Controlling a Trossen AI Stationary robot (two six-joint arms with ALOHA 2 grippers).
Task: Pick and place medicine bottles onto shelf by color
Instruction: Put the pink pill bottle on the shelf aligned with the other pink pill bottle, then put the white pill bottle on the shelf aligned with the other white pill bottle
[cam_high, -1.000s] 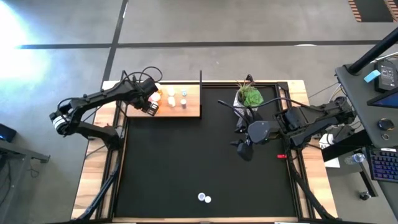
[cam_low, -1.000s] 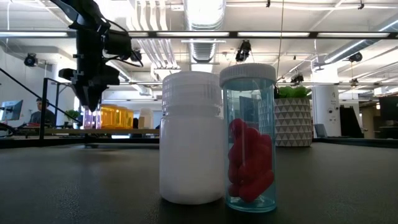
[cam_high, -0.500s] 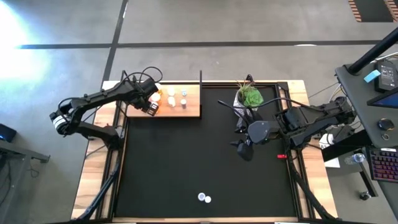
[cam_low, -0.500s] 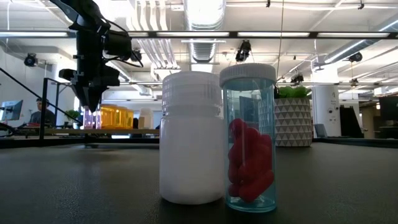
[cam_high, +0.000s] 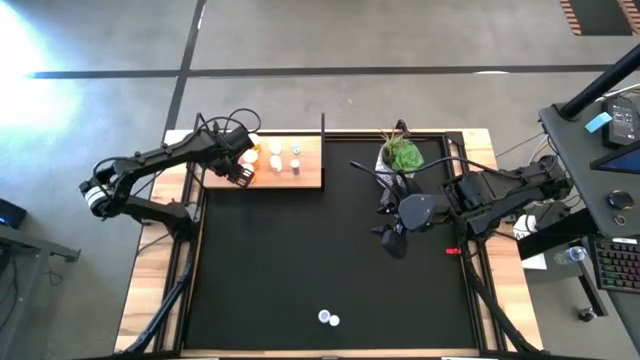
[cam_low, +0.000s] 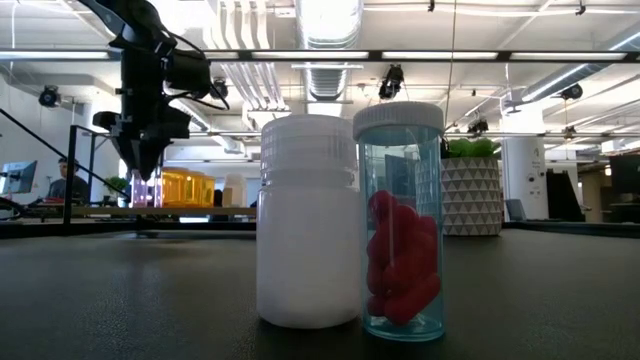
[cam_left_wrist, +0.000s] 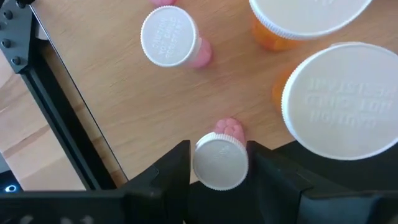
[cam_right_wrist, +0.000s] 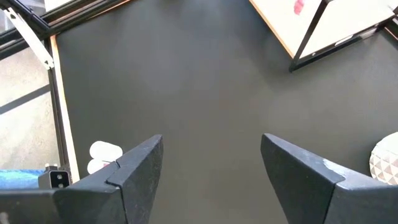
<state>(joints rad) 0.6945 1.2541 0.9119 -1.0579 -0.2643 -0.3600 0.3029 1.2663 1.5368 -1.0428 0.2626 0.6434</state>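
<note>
The light wood shelf (cam_high: 305, 178) lies at the black mat's far left and carries several small bottles: orange (cam_left_wrist: 305, 25), pink (cam_left_wrist: 169, 38) and pale ones (cam_high: 296, 152). My left gripper (cam_high: 243, 172) points down over the shelf's left end. Its fingers stand close on either side of the white cap of a pink bottle (cam_left_wrist: 219, 163), which stands upright on the wood. My right gripper (cam_high: 390, 240) hangs open above the mat, near the plant, with nothing between its fingers. A white bottle (cam_low: 308, 220) and a clear bottle of red pills (cam_low: 400, 220) stand together by the mat's near edge.
A green plant in a white pot (cam_high: 402, 155) stands at the mat's far side, right of the shelf. A thin black post (cam_high: 323, 125) rises at the shelf's right end. The mat's middle (cam_high: 300, 250) is bare between the shelf and the two near bottles.
</note>
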